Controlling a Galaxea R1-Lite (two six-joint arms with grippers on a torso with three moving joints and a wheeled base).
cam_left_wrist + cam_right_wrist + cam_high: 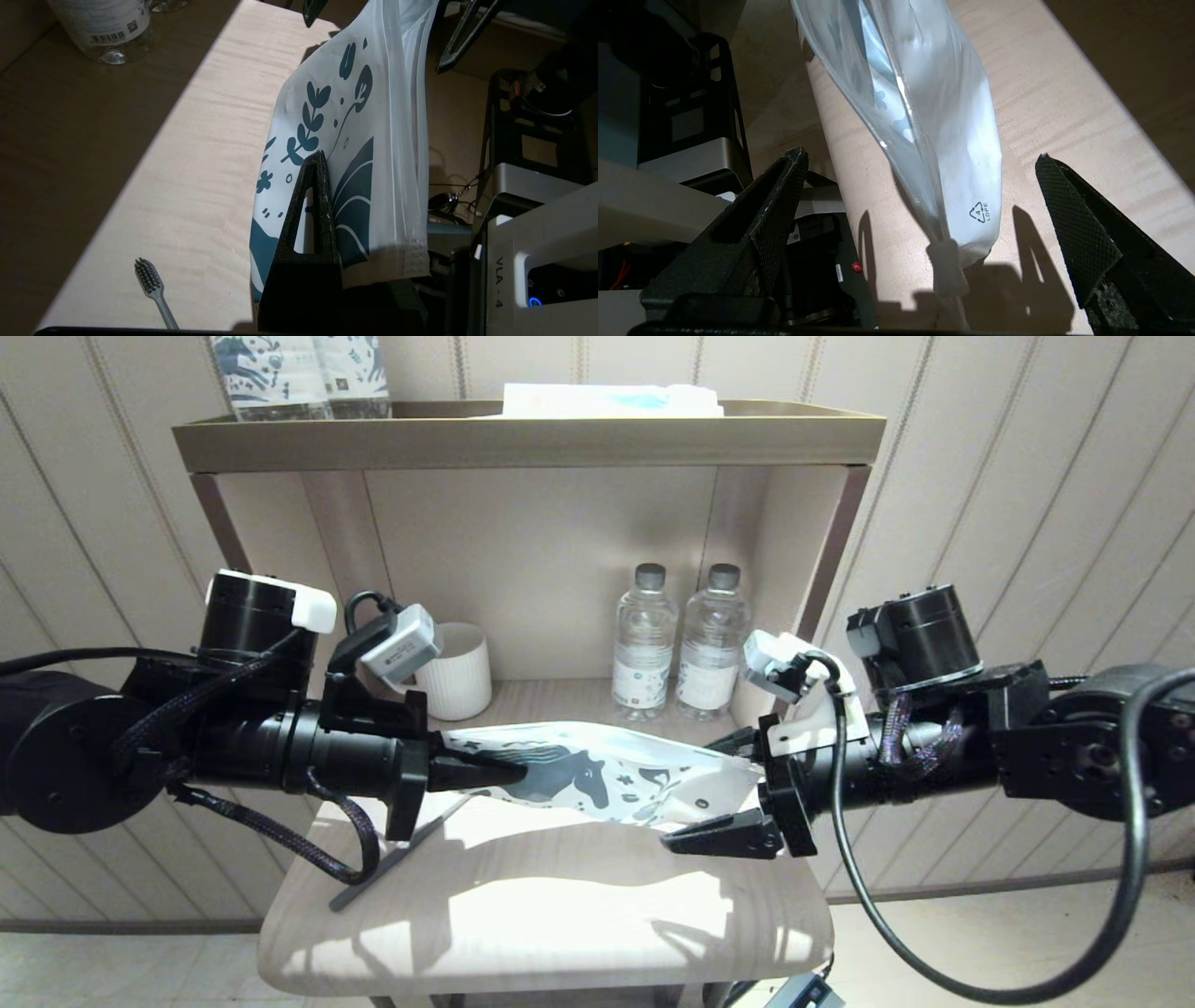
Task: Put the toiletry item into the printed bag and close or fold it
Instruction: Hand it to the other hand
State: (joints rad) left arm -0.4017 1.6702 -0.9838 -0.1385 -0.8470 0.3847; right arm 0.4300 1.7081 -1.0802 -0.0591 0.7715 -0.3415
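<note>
toothbrush (154,291): lies bare on the table (560,933), near its left front edge, under the left arm; not in the bag.
printed bag (597,779): held level above the table, looks empty.
left gripper (485,773): jaws pressed together, pinching the bag's left end.
right gripper (733,793): jaws spread wide around the bag's right end, not touching it.
step: judged as bag being readied, mouth partly open.
next: right jaws need to take the free end.
shelf behind: two water bottles (677,644), white cup (457,672).
</note>
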